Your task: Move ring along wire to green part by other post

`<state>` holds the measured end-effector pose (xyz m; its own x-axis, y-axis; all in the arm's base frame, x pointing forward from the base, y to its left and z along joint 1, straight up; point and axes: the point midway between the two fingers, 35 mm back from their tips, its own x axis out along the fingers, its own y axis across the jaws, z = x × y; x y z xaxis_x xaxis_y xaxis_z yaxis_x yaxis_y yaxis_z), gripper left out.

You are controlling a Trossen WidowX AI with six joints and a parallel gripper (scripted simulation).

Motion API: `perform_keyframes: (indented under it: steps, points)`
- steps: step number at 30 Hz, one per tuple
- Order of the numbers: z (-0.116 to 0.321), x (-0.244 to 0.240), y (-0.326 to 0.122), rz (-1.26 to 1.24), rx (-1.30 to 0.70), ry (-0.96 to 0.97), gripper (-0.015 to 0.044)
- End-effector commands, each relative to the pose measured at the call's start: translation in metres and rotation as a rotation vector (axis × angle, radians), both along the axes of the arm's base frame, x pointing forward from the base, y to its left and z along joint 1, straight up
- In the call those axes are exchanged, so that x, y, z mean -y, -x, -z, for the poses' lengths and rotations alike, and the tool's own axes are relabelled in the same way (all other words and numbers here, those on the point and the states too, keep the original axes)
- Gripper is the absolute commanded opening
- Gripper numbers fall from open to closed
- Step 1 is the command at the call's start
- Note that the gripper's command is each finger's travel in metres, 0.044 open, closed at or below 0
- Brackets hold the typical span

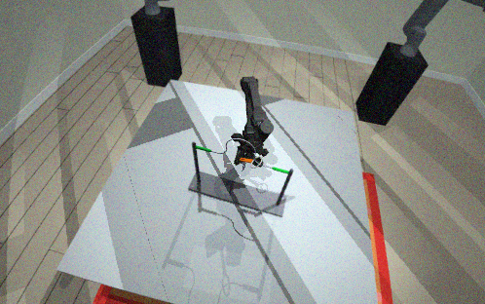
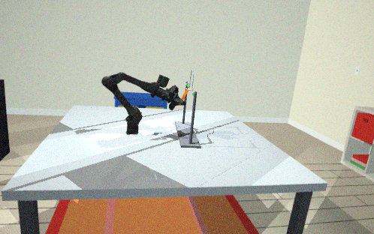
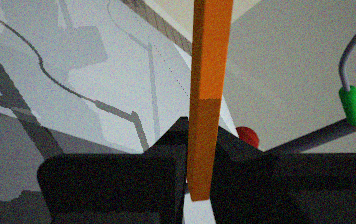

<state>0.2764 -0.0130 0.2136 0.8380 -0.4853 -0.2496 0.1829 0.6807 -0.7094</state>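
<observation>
The orange handle (image 1: 245, 160) (image 2: 185, 94) (image 3: 210, 75) is held between the fingers of my gripper (image 1: 239, 160) (image 2: 181, 102) (image 3: 191, 124), which is shut on it. The small ring (image 1: 251, 161) is at the handle's far end, over the right half of the wire, between the wire's hump and the right green part (image 1: 280, 171). The wire appears to pass through it; whether they touch cannot be told. The left green part (image 1: 203, 149) is bare. One green part (image 3: 348, 106) shows at the wrist view's right edge; the ring is out of that view.
Two dark posts (image 1: 196, 166) (image 1: 284, 187) stand on a grey base plate (image 1: 209, 191) (image 2: 189, 145) in front of the arm. The wire's hump (image 1: 239, 139) rises beside the gripper. Shadows of the posts and wire lie on the table (image 1: 321, 258).
</observation>
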Motion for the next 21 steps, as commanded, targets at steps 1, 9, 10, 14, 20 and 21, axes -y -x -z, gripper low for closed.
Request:
perform_keyframes:
  steps: [1,9,10,14,20,21]
  points:
    - [0.01,-0.013,-0.001,0.004,0.013,-0.111,-0.015]
    - [0.026,-0.038,-0.004,0.0,0.032,-0.302,-0.015]
    - [0.027,-0.042,-0.004,0.0,0.034,-0.325,-0.015]
    - [0.032,-0.055,-0.006,-0.002,0.043,-0.412,-0.015]
    - [0.037,-0.074,-0.008,-0.003,0.055,-0.534,-0.015]
    - [0.038,-0.078,-0.008,-0.004,0.057,-0.556,-0.015]
